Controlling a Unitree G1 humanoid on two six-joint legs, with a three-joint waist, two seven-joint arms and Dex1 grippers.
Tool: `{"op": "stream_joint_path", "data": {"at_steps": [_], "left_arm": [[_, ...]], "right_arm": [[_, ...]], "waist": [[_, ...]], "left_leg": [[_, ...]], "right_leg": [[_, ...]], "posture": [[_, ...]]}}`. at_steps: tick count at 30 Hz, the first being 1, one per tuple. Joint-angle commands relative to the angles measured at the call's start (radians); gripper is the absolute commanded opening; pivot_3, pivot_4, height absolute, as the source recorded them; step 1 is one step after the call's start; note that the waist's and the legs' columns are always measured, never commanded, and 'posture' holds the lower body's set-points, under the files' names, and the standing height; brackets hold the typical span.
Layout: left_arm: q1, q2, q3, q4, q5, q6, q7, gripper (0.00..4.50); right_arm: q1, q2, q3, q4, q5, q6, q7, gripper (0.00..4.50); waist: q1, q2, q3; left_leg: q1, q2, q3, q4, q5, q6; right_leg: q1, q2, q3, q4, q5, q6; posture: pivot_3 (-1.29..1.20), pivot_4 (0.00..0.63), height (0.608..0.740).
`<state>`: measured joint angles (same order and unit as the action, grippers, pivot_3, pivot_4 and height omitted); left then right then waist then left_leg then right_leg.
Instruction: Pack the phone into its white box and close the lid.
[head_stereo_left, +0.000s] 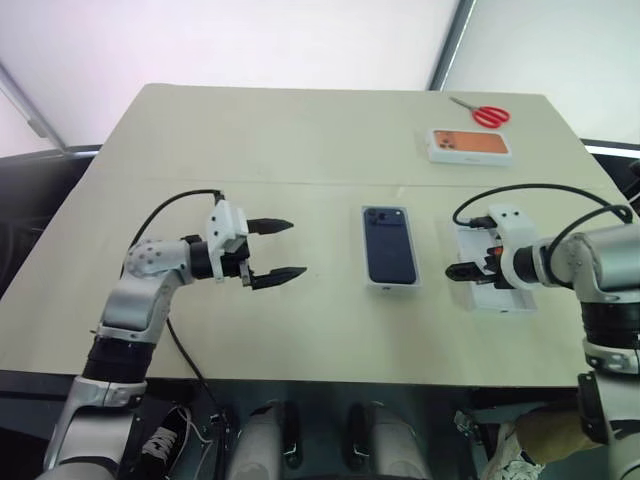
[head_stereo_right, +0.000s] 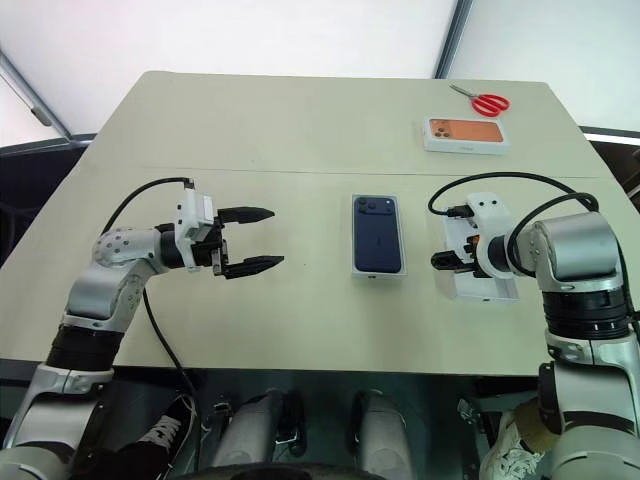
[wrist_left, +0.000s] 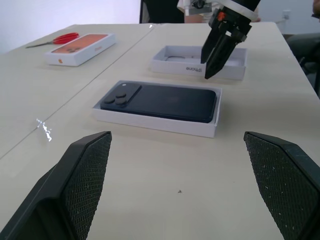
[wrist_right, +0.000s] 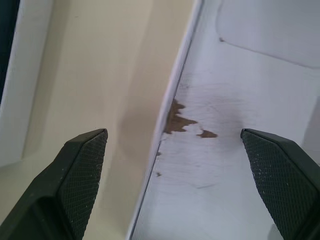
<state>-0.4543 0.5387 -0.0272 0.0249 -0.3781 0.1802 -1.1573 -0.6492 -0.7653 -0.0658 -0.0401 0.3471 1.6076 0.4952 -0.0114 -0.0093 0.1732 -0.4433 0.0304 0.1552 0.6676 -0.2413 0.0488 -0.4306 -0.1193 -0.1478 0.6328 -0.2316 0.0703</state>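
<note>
So the phone is lying camera-side up inside the white box, about mid-surface. The lid sits open side up just to the right of it, not touching. My right fingers are spread wide, pointing down over the lid's near-left edge, holding nothing. My left fingers are wide too, level, aimed at the phone from well to its left. Far back there's a box with an orange phone picture and red scissors.
</note>
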Motion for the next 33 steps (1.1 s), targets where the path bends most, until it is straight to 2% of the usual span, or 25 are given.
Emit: {"op": "stream_joint_path", "data": {"at_steps": [1,2,8,13,18,20,23,26,29,33], "left_arm": [[-0.002,-0.003,0.001,-0.029,-0.001,-0.005,0.022,4.5],[0.0,-0.003,0.0,-0.032,0.0,-0.006,0.026,4.5],[0.001,-0.002,-0.001,-0.031,-0.001,0.0,0.044,4.5],[-0.003,-0.002,-0.002,-0.03,-0.008,0.011,0.047,4.5],[-0.019,-0.005,-0.001,-0.011,-0.009,0.033,0.056,4.5],[-0.022,-0.006,0.0,-0.005,-0.011,0.047,0.056,4.5],[-0.047,-0.014,0.002,0.027,-0.013,0.112,0.086,4.5],[-0.075,-0.037,0.012,0.052,-0.016,0.17,0.138,4.5],[-0.102,-0.065,0.022,0.065,-0.02,0.207,0.186,4.5],[-0.127,-0.106,0.023,0.077,-0.005,0.203,0.246,4.5]], "right_arm": [[-0.011,0.016,-0.037,-0.002,0.035,0.007,-0.061,3.65],[-0.01,0.019,-0.038,0.0,0.052,0.007,-0.072,3.23],[-0.023,0.041,-0.054,0.013,0.084,0.007,-0.165,0.05],[-0.036,0.048,-0.053,0.018,0.095,0.007,-0.21,0.05],[-0.134,0.152,-0.181,0.036,0.085,-0.008,-0.229,0.05],[-0.195,0.226,-0.268,0.044,0.095,-0.014,-0.239,0.05],[-0.31,0.383,-0.487,0.064,0.162,-0.003,-0.232,0.05],[-0.357,0.5,-0.644,0.082,0.261,0.007,-0.241,0.05],[-0.37,0.601,-0.755,0.086,0.346,0.007,-0.276,0.05],[-0.305,0.792,-0.801,0.044,0.572,0.007,-0.372,0.05]], "waist": [[0.0,0.0,0.0],[-0.001,0.0,0.0],[0.0,0.0,0.0],[0.0,0.0,0.0],[-0.004,0.001,0.0],[-0.006,0.002,0.001],[-0.006,0.002,0.001],[0.001,0.002,0.001],[0.004,0.002,0.001],[-0.007,0.002,0.001]], "left_leg": [[0.0,0.0,0.0,0.0,0.0,0.0],[0.0,0.0,0.0,0.0,0.0,0.0],[0.0,0.001,0.001,0.0,0.0,0.0],[0.0,0.0,0.001,0.0,0.0,0.001],[0.0,0.001,0.002,0.0,0.0,0.001],[0.0,0.001,0.003,-0.001,0.0,0.001],[0.0,0.001,0.004,-0.001,0.0,0.001],[0.0,0.001,0.004,-0.001,0.0,0.001],[0.0,0.0,0.003,-0.001,0.0,0.001],[0.0,0.0,0.003,-0.001,-0.001,0.001]], "right_leg": [[0.0,0.0,0.0,0.0,0.0,0.0],[0.0,0.0,0.0,0.0,0.0,0.0],[0.0,0.001,0.0,0.0,0.0,0.0],[0.0,0.001,0.0,0.0,0.0,0.0],[-0.001,0.001,0.001,0.0,0.0,0.0],[-0.002,0.002,0.001,0.001,0.0,0.0],[-0.002,0.003,0.002,0.002,0.0,0.0],[-0.002,0.004,0.002,0.002,0.0,0.0],[-0.001,0.004,0.002,0.001,0.0,0.001],[-0.001,0.003,0.002,0.002,0.0,0.001]], "posture": [[0.0,0.15,0.738],[0.0,0.15,0.738],[0.0,0.15,0.738],[0.0,0.15,0.738],[0.0,0.15,0.738],[0.0,0.15,0.738],[0.0,0.15,0.738],[0.0,0.15,0.738],[0.0,0.15,0.738],[0.0,0.15,0.738]]}}
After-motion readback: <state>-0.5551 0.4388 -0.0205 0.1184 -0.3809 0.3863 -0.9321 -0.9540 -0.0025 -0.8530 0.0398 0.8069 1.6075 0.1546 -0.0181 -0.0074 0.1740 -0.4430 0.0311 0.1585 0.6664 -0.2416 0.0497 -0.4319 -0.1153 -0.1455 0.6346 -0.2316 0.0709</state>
